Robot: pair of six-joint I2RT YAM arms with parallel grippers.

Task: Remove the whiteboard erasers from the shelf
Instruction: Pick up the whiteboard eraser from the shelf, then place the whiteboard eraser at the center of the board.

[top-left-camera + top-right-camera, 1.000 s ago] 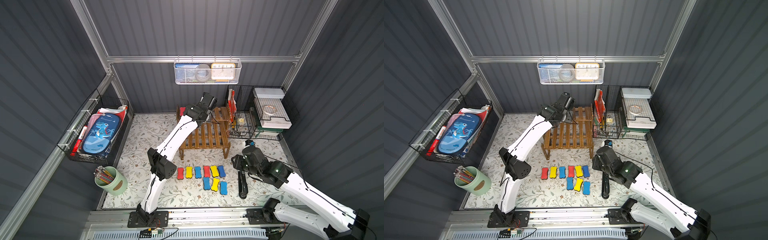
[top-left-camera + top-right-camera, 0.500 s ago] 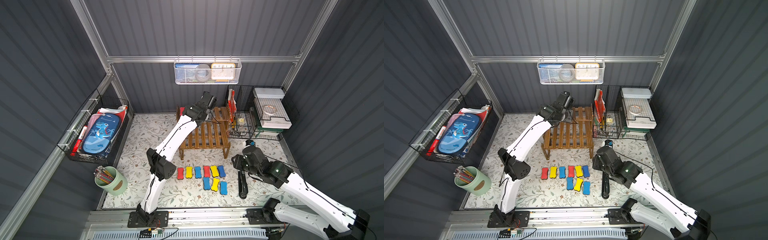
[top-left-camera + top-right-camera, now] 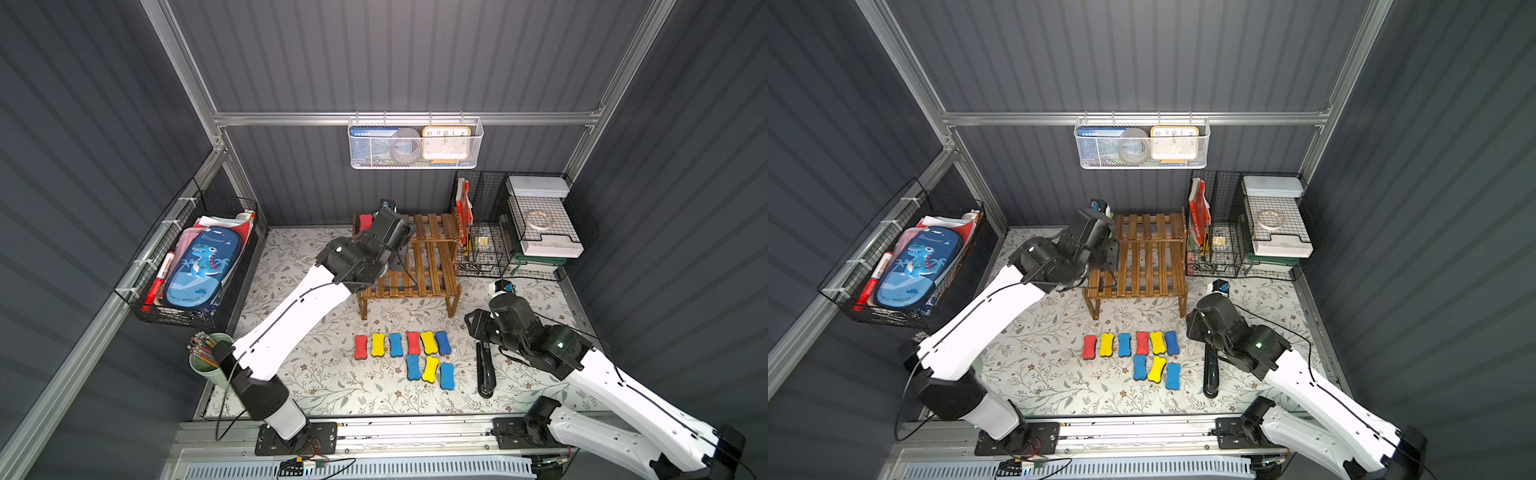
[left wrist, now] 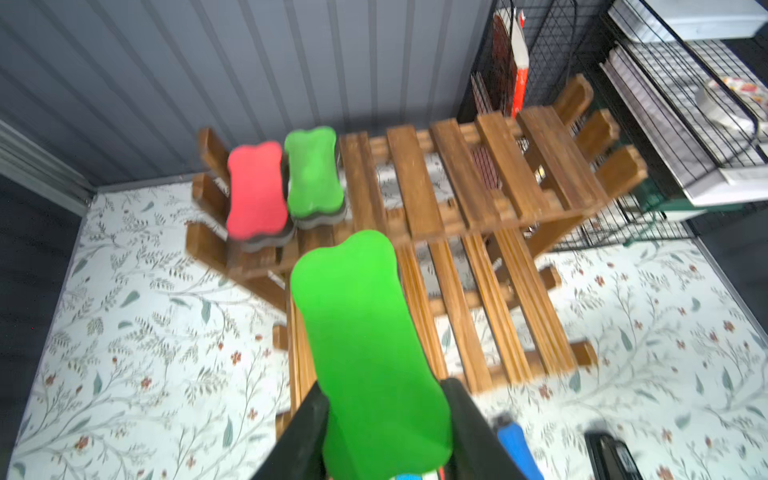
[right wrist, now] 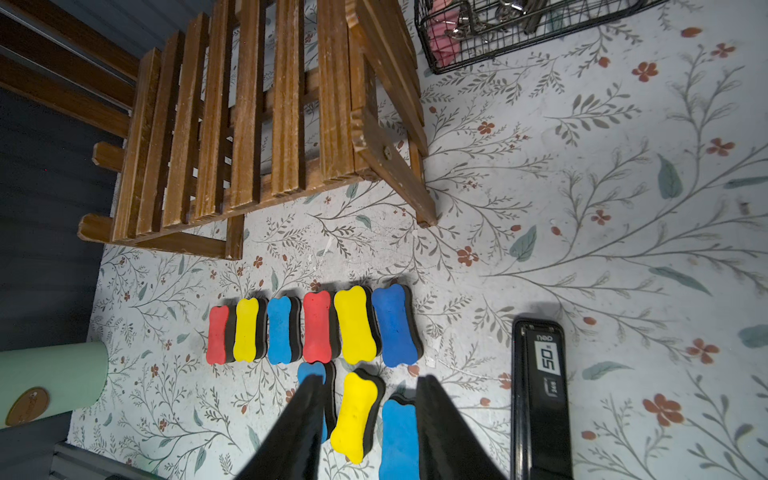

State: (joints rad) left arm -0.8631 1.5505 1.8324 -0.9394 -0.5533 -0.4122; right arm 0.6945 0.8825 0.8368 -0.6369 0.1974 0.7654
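Floral-print table mat (image 3: 311, 374) everywhere, and from above my left arm (image 3: 299, 316) covers part of the small stepped brown wooden slat shelf (image 3: 432, 266), with only a red bone-shaped foam eraser (image 3: 365, 221) peeking out in a top view. Left wrist view tells more: my left gripper (image 4: 386, 390) is pinched onto a green bone-shaped foam eraser (image 4: 357, 332) over the lower tier, and that red one sits right beside a second green eraser (image 4: 313, 170) on the upper tier. My right gripper (image 5: 370, 380) hangs empty, fingers apart, near nine red, yellow and blue erasers (image 5: 318, 328) on the mat.
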